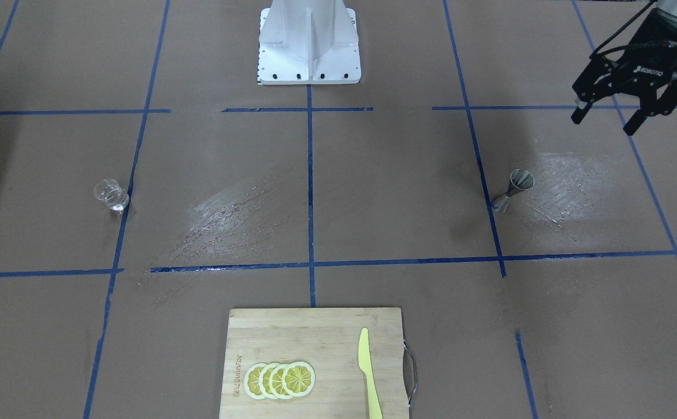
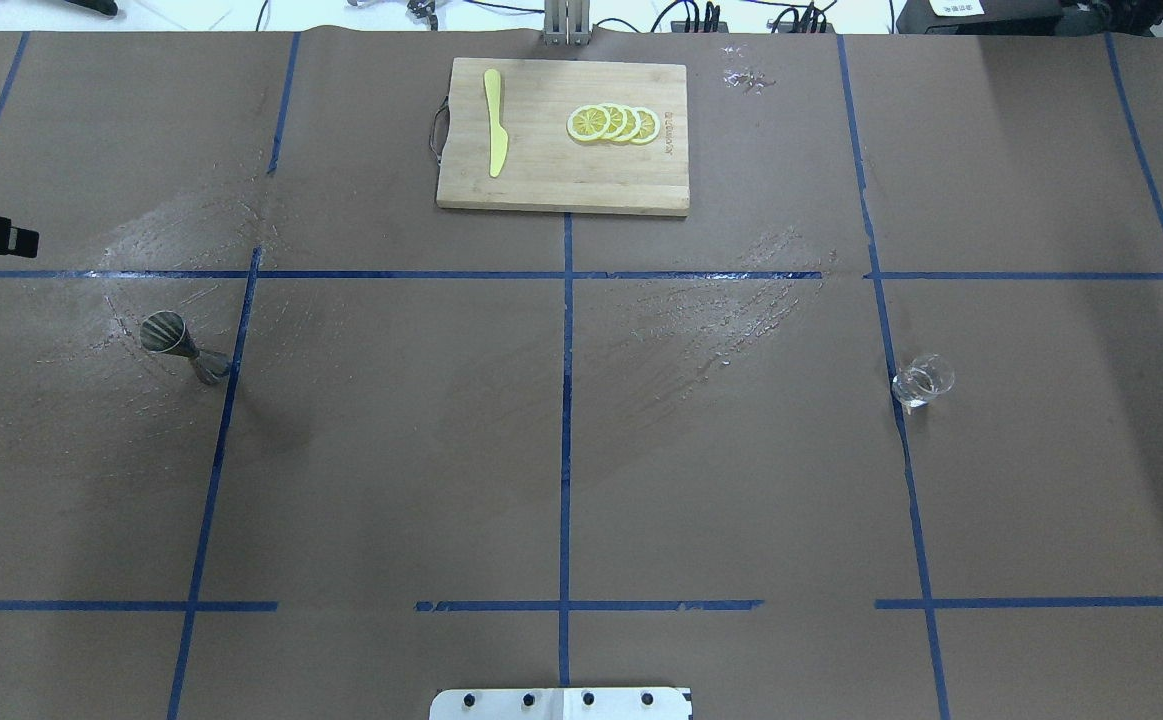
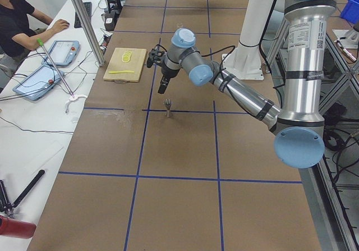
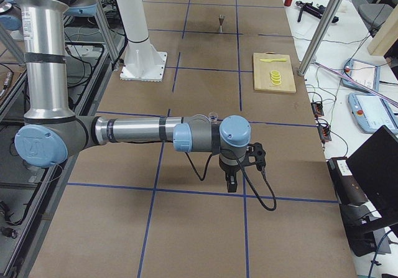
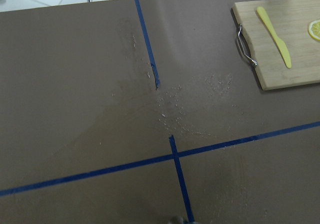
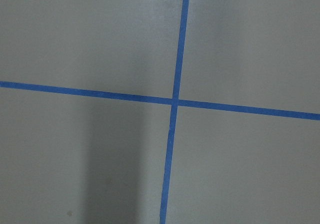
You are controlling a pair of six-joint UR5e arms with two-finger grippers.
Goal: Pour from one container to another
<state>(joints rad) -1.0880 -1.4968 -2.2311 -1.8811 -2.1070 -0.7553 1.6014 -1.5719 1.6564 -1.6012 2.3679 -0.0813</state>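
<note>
Steel jigger stands upright on the robot's left. Glass cup stands well apart on the right, contents unclear. Left gripper hangs spread and empty, left of the jigger. Right gripper: empty, cannot tell whether it is spread.

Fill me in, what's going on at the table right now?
Nothing is picked up yet. The left tool hangs open in the air, off to the side of the jigger, which stands upright on the table. The glass cup stands alone on the opposite side, untouched. The right tool hovers over bare table, away from the cup; whether it is open is unclear. No pouring has begun.
</note>
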